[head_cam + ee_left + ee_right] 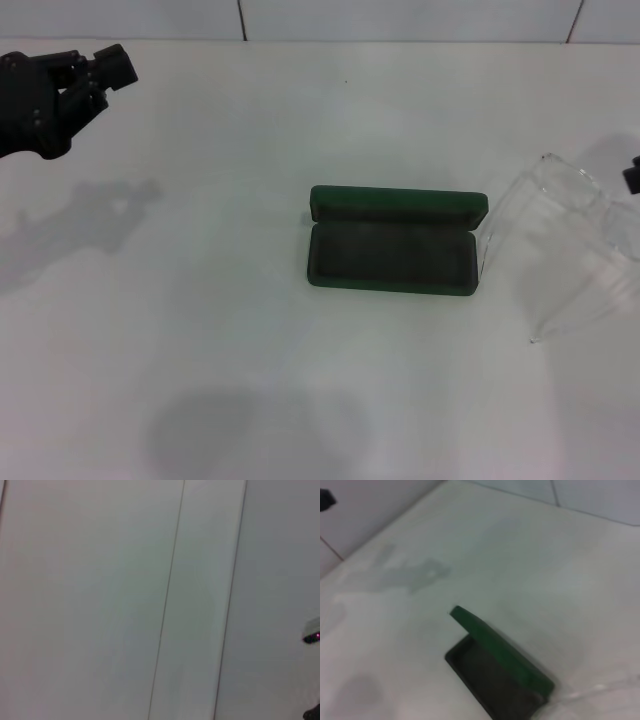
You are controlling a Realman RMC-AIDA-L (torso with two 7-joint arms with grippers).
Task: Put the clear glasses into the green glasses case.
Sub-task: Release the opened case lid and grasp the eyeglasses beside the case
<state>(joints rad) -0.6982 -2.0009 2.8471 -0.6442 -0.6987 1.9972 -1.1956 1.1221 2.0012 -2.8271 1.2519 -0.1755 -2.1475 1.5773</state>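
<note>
The green glasses case (392,254) lies open in the middle of the white table, its lid standing up at the far side and its dark lining bare; the right wrist view shows the case (495,672) from the side. The clear glasses (560,240) hang in the air just right of the case, temple arms pointing down toward the table. My right gripper (632,178) shows only as a black tip at the right edge, shut on the glasses' front. My left gripper (112,70) hovers nearly closed at the far left, well away from both.
The white tabletop (200,330) carries only the arms' shadows around the case. A tiled white wall (400,18) closes off the far edge of the table.
</note>
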